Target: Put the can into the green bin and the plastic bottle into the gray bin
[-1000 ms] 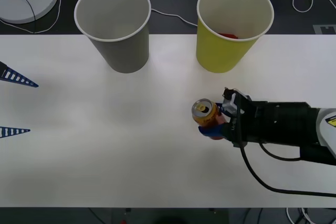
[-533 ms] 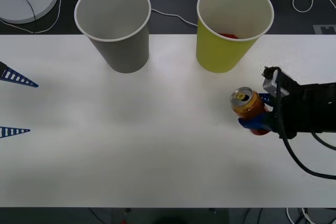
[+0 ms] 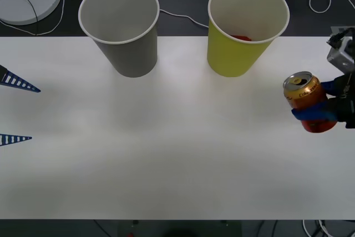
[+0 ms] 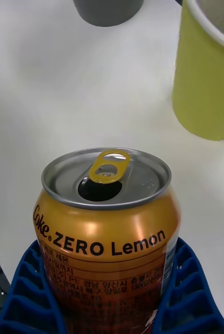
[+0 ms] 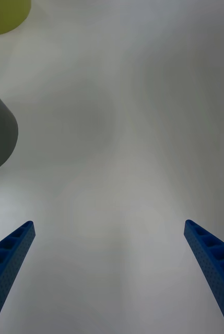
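Front view: we noted the right gripper [image 3: 317, 104] clenched on the small orange-and-red drink can [image 3: 305, 97], upright between its blue ribbed fingers, beside the yellow-green cup-shaped bin [image 3: 244, 29]; the gray cup-shaped bin [image 3: 123, 26] stood farther off.

Right wrist view: can [image 4: 107, 235] sat between both fingers [image 4: 28, 292].

Left wrist view: left gripper [image 5: 112, 271] spread wide over bare white table [image 5: 122, 130].

Right pincer [image 3: 317, 104] clamped at far right; left pincer [image 3: 16, 109] spread.

Bright, even overhead light. Worktop [image 3: 166, 154] nearly washed out white; soft faint shadows below bins. Sheen on can [image 4: 106, 229] shoulder. Focus sharp on can.
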Tool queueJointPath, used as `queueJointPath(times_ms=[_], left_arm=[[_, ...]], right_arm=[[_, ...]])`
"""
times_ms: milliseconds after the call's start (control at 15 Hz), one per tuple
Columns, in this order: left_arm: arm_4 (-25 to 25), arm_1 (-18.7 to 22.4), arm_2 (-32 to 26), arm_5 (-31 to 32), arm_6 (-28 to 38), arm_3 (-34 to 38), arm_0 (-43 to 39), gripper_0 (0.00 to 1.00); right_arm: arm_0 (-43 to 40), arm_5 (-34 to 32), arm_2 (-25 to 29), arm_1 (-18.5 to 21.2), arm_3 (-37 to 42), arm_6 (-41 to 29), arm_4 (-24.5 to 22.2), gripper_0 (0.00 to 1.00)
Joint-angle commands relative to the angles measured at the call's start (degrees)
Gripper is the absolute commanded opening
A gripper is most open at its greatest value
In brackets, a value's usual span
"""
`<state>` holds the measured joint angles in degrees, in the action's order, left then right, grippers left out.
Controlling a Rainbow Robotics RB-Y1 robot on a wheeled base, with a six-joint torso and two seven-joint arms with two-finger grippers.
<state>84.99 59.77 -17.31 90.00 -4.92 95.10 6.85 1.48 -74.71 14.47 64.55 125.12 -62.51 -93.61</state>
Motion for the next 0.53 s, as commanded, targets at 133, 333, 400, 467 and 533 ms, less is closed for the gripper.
queueJointPath(times_ms=[133,333,400,467,533], left_arm=[[0.0,0.0,0.0,0.0,0.0,0.0,0.0,1.0],[0.0,0.0,0.0,0.0,0.0,0.0,0.0,1.0],[0.0,0.0,0.0,0.0,0.0,0.0,0.0,1.0],[0.0,0.0,0.0,0.0,0.0,0.0,0.0,1.0],[0.0,0.0,0.0,0.0,0.0,0.0,0.0,1.0]], right_arm=[[1.77,-0.08,1.88,6.56,-0.4,-6.57,2.99,0.0],[8.45,-5.62,1.71,8.32,-4.62,-7.27,3.87,0.0],[11.79,-8.61,1.44,8.32,-6.47,-7.01,3.78,0.0],[14.25,-10.63,0.65,8.49,-7.87,-6.83,3.78,0.0],[18.91,-13.18,-1.63,9.19,-10.16,-6.74,3.87,0.0]])
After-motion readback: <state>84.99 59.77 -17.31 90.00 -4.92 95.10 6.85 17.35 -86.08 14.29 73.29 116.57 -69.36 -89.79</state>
